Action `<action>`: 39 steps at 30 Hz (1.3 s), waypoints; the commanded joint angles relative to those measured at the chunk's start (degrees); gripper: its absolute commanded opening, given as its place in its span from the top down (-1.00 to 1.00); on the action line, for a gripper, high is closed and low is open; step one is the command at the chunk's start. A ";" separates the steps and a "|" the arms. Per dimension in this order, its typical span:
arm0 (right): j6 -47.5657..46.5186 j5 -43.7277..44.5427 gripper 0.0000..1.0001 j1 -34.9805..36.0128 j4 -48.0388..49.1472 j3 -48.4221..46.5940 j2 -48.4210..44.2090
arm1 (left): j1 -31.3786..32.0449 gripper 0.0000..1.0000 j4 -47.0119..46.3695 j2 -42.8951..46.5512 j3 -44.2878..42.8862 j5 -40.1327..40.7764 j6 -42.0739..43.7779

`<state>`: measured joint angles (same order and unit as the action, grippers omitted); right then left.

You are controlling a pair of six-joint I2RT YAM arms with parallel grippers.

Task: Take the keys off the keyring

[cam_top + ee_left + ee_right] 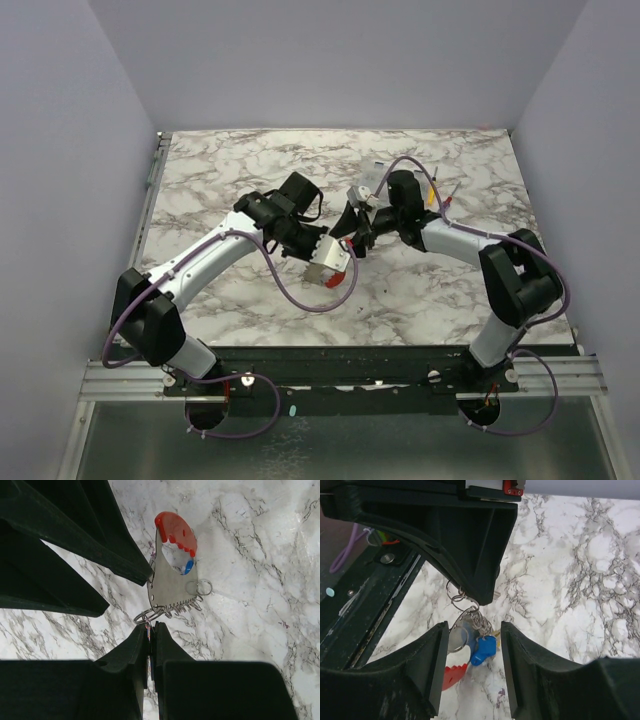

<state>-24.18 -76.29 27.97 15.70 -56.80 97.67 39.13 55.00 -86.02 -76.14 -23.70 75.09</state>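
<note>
The keys hang as a bunch between the two grippers above the marble table. In the left wrist view a flat silvery toothed piece (172, 587) with a red plastic edge (176, 529) hangs from wire rings (148, 615). My left gripper (151, 626) is shut on the keyring. In the right wrist view a blue key head (484, 649), silvery metal (460, 635) and the red piece (452, 676) hang between my right gripper's (474, 627) open fingers (436, 660), which do not touch them. From above, both grippers (350, 240) meet mid-table and hide part of the bunch.
Yellow-handled and other thin screwdrivers (434, 192) lie behind the right arm at the back right. The table's near edge and black rail (365, 605) lie left in the right wrist view. White walls enclose the table (250, 160).
</note>
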 commanded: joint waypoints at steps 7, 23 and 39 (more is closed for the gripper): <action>31.10 -3.10 -0.07 0.95 39.30 4.29 6.97 | 0.59 1.00 -0.74 3.30 2.44 -0.21 3.84; 46.11 -6.54 -0.12 3.13 53.70 3.61 13.48 | 0.59 1.00 -1.21 4.36 4.02 -0.01 5.89; 43.04 -4.85 0.79 3.05 50.56 6.10 11.26 | 0.49 1.00 -1.82 6.58 6.44 0.84 4.61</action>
<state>25.54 -81.91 30.85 73.19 -51.00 110.61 39.46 53.45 -82.21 -71.24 -23.29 79.72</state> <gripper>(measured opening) 0.171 0.105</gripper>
